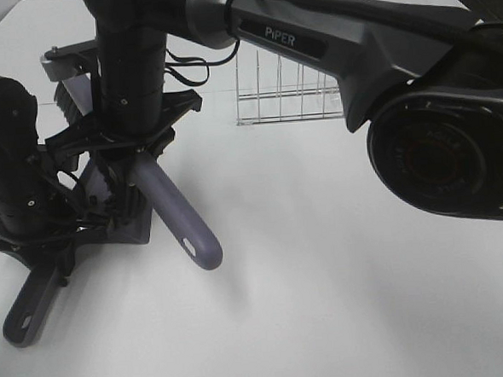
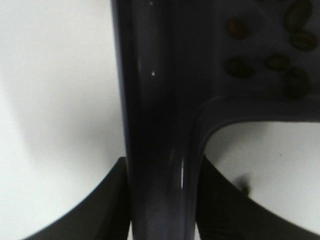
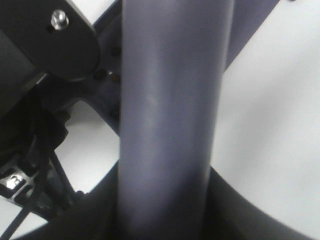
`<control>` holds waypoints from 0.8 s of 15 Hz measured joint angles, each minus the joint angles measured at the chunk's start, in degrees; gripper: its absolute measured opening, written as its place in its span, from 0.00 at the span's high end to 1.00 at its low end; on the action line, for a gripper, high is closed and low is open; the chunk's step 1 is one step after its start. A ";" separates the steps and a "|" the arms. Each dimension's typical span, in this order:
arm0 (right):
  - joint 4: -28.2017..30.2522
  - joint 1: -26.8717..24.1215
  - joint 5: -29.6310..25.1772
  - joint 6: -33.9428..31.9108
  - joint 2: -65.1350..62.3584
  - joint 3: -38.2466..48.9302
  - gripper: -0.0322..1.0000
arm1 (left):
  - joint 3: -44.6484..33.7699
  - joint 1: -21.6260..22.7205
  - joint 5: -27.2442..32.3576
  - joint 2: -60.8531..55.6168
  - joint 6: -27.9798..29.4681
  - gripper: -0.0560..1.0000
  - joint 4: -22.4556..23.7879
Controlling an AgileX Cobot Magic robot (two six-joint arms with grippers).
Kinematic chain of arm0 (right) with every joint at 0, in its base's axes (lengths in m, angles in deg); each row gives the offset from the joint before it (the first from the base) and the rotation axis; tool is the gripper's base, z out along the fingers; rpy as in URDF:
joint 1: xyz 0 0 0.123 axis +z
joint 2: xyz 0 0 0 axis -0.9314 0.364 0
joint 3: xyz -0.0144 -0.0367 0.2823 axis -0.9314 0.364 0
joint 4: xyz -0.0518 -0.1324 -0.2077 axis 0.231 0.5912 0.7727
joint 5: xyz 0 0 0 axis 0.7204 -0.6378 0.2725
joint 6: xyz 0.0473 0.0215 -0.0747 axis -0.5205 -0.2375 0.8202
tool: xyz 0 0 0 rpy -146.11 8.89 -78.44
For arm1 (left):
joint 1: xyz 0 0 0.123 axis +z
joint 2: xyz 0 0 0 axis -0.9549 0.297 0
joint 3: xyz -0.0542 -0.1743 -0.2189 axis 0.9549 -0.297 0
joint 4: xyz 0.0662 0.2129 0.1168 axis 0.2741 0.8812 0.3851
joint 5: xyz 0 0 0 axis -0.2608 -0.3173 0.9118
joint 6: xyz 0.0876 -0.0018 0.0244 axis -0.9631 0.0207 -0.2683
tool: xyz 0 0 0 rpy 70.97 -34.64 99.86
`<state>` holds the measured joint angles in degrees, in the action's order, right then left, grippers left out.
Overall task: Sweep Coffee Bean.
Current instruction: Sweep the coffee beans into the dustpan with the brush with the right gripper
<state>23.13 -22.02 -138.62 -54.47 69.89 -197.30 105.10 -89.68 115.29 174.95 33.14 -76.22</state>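
The purple-grey dustpan (image 1: pixel 132 223) lies flat on the white table at the left, its handle (image 1: pixel 27 312) pointing toward the front edge. My left gripper (image 1: pixel 50 250) is shut on that handle (image 2: pixel 152 125). Several coffee beans (image 2: pixel 277 62) lie inside the pan, and one dark speck (image 2: pixel 243 184) sits on the table beside it. My right gripper (image 1: pixel 134 151), reaching across to the left, is shut on the brush, whose purple handle (image 1: pixel 185 222) slants down to the front. The brush handle (image 3: pixel 170 115) fills the right wrist view, and beans (image 3: pixel 114 76) show in the pan behind it.
A wire basket (image 1: pixel 284 92) stands at the back, right of the arms. The right arm's dark body (image 1: pixel 436 134) hangs over the right side of the table. White tabletop (image 1: pixel 344 302) stretches across the front and right.
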 joint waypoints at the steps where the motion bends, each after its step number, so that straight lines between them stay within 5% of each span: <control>1: 2.69 0.00 0.00 0.00 -0.40 -0.46 0.67 | 0.00 0.00 0.00 0.00 0.00 0.62 0.00; 2: 8.59 0.00 -0.11 -0.11 -1.38 -0.52 0.67 | 0.00 0.00 0.00 0.00 -0.06 0.62 0.00; 4: 10.94 -0.29 -0.11 -0.11 -2.52 -0.52 0.67 | 0.00 0.00 0.00 0.00 -0.06 0.62 0.00; 8: 11.46 -4.24 -0.06 -0.17 -8.59 3.32 0.67 | 0.00 0.00 0.06 0.00 0.00 0.62 0.11; 12: 12.49 -6.88 -0.11 -0.74 -14.55 16.50 0.67 | 0.00 0.29 0.23 -2.18 0.29 0.62 3.04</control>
<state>35.62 -28.89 -138.74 -55.21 55.34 -180.80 105.10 -89.39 115.52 172.77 33.43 -73.19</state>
